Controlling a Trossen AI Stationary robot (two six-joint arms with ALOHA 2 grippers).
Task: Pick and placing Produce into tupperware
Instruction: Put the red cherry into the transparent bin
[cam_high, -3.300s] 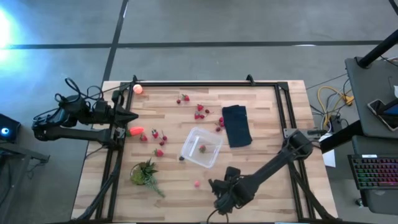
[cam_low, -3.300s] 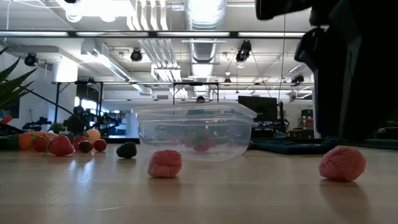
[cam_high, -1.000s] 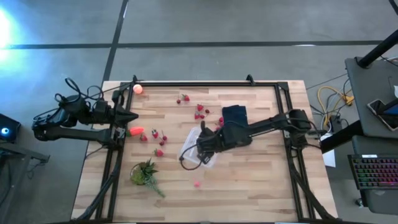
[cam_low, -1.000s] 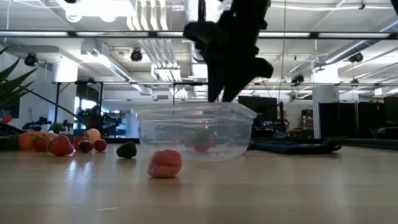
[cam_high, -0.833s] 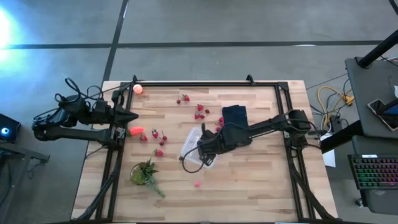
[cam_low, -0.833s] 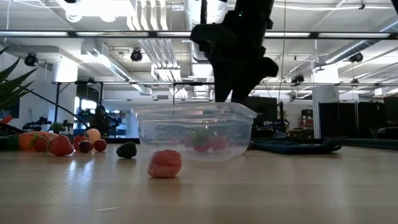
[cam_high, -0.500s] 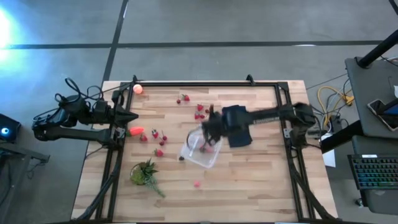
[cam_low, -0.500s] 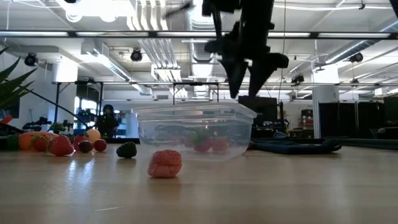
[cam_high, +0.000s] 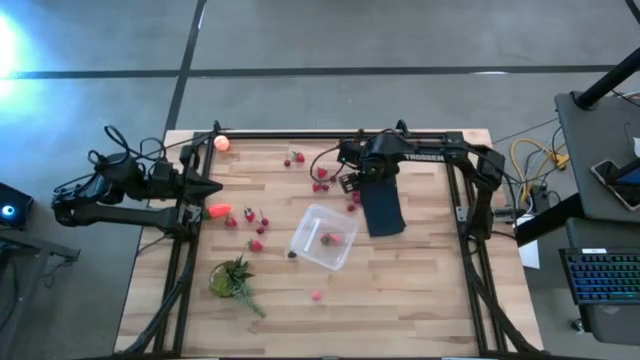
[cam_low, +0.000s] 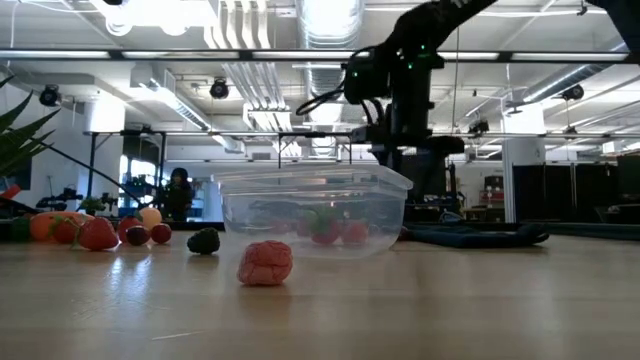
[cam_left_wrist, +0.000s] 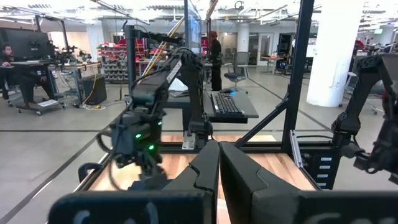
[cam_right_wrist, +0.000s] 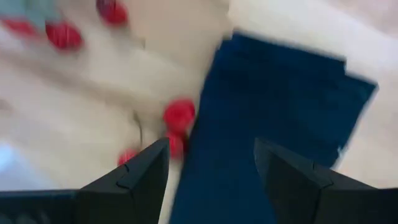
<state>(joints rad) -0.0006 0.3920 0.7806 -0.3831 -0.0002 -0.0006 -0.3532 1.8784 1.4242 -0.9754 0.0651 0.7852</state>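
The clear tupperware (cam_high: 325, 238) sits at mid-table with two red berries (cam_low: 338, 233) inside. More small red berries (cam_high: 321, 179) lie scattered on the wood beyond it and to its left. An elongated orange-red piece (cam_high: 219, 211) and a peach ball (cam_high: 222, 142) lie at the left. A pink berry (cam_low: 265, 263) lies near the front. My right gripper (cam_high: 351, 181) hangs open and pointing down over berries (cam_right_wrist: 179, 114) beside the navy cloth's (cam_right_wrist: 267, 106) left edge, with nothing between its fingers. My left gripper (cam_high: 214, 187) waits shut at the table's left edge.
The folded navy cloth (cam_high: 382, 204) lies right of the tupperware. A green leafy bunch (cam_high: 234, 279) lies at the near left, and a small dark piece (cam_high: 292, 254) sits by the tupperware's near-left corner. A black frame (cam_high: 330, 134) runs along the table's edges.
My right gripper stood over the tupperware, opened wider and let a berry drop in, so two lie there now. It then swung toward the table's far edge, rolling as it went, and now hangs over the berries beside the cloth.
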